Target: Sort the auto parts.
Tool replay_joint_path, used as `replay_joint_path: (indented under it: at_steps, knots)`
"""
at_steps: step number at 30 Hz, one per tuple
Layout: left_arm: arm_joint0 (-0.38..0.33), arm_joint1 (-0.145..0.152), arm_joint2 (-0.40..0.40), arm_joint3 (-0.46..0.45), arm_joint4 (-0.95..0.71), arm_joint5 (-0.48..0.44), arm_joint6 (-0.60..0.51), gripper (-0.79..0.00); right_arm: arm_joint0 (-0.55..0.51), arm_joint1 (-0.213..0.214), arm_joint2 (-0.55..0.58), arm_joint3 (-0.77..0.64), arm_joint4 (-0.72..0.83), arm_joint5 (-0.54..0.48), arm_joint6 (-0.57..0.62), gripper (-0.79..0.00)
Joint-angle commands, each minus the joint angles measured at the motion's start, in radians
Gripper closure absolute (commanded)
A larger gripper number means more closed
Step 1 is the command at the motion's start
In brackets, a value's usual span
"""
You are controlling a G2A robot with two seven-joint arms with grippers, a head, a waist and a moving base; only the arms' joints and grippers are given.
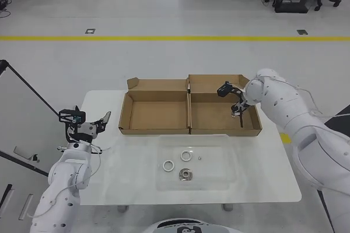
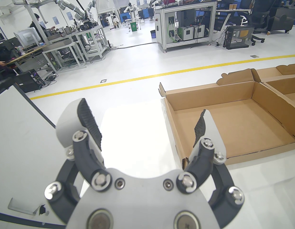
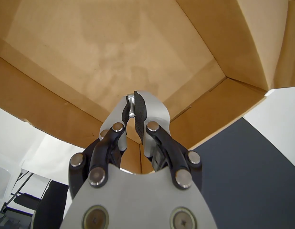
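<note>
**Holding a bolt over the right-hand box**

The right wrist view shows what the top view cannot. The right gripper (image 3: 132, 101) has its jaws pinched nearly together on a small threaded bolt (image 3: 131, 107), which stands lengthwise between the black pads. Below it is the brown floor of the right cardboard box (image 3: 90, 36), near one corner. From above, the same gripper (image 1: 241, 121) hangs inside that box (image 1: 213, 113) close to its outer wall, but the bolt is too small to pick out there. I cannot tell whether the bolt touches the cardboard.

The left gripper (image 2: 144, 107) has its jaws spread wide with nothing between them. It sits over the white table (image 1: 268, 175) at its left edge (image 1: 103, 120), just short of the left cardboard box (image 2: 233, 125). That box (image 1: 157, 115) stands wall to wall with the right one.

Nearer the robot, a clear tray (image 1: 216, 175) lies on the table. Its edges are faint and hard to trace. In it are two white rings (image 1: 168, 166) (image 1: 186, 156), a grey metal part (image 1: 186, 175) just below them and a tiny piece (image 1: 199, 156) beside the farther ring, too small to identify.

A yellow line (image 1: 175, 38) crosses the floor beyond the table.
</note>
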Motion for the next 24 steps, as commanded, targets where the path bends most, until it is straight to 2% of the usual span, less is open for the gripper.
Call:
replay_joint_path:
  at_steps: [1, 22, 24]
  knots:
    - [0.000, 0.000, 0.000, 0.000, 0.000, 0.000, 0.000, -0.785, 0.000, -0.009, -0.001, 0.017, -0.006, -0.001, -0.012, 0.000]
    - [0.000, 0.000, 0.000, 0.000, 0.000, 0.000, 0.000, -0.785, -0.015, -0.082, -0.011, 0.128, -0.066, -0.002, -0.079, 0.000]
    - [0.000, 0.000, 0.000, 0.000, 0.000, 0.000, 0.000, -0.785, -0.015, -0.087, -0.009, 0.135, -0.068, -0.002, -0.085, -0.139]
